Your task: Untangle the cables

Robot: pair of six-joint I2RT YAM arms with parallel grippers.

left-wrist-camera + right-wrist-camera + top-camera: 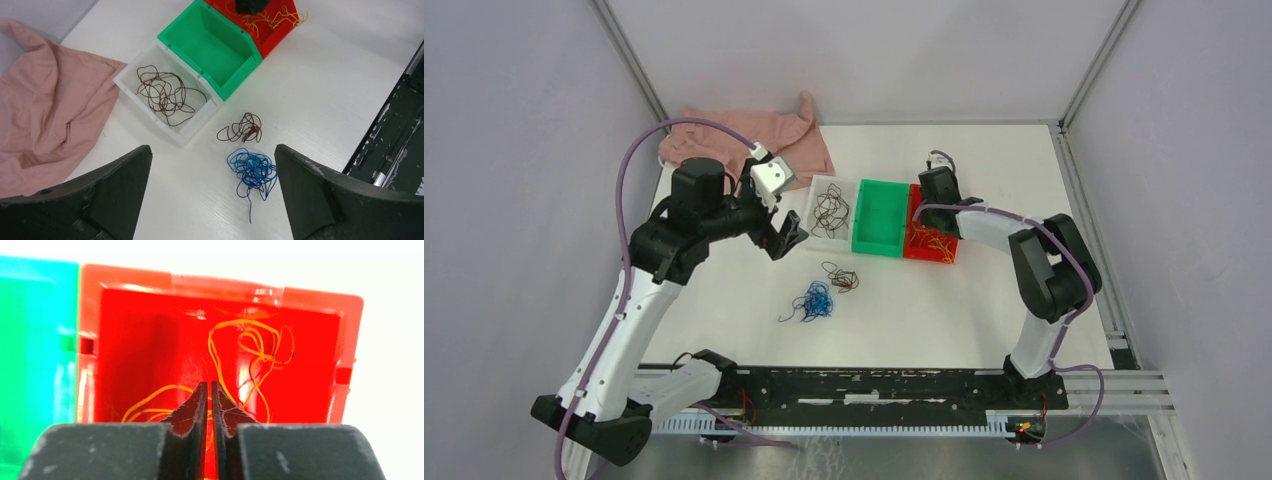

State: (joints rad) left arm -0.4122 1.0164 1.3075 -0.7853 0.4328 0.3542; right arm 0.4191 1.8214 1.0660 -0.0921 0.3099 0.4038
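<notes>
The cables lie in separate bunches. A blue bunch (pixel 816 300) (pixel 252 170) and a small dark brown bunch (pixel 842 278) (pixel 245 128) rest on the white table. A larger brown bunch (pixel 829 210) (pixel 165 95) lies in the white bin (pixel 821 181). Yellow-orange strands (pixel 932 243) (pixel 255 345) fill the red bin (pixel 944 260) (pixel 130 340). My left gripper (pixel 789 235) (pixel 212 148) hovers wide open above the table, left of the blue bunch. My right gripper (pixel 926 222) (pixel 210 385) reaches down into the red bin, jaws pressed nearly together.
A green bin (pixel 879 245) (pixel 210 45) with nothing in it stands between the white and red bins. A pink cloth (pixel 754 135) (pixel 45 110) lies crumpled at the back left. A black rail (pixel 874 385) runs along the near table edge.
</notes>
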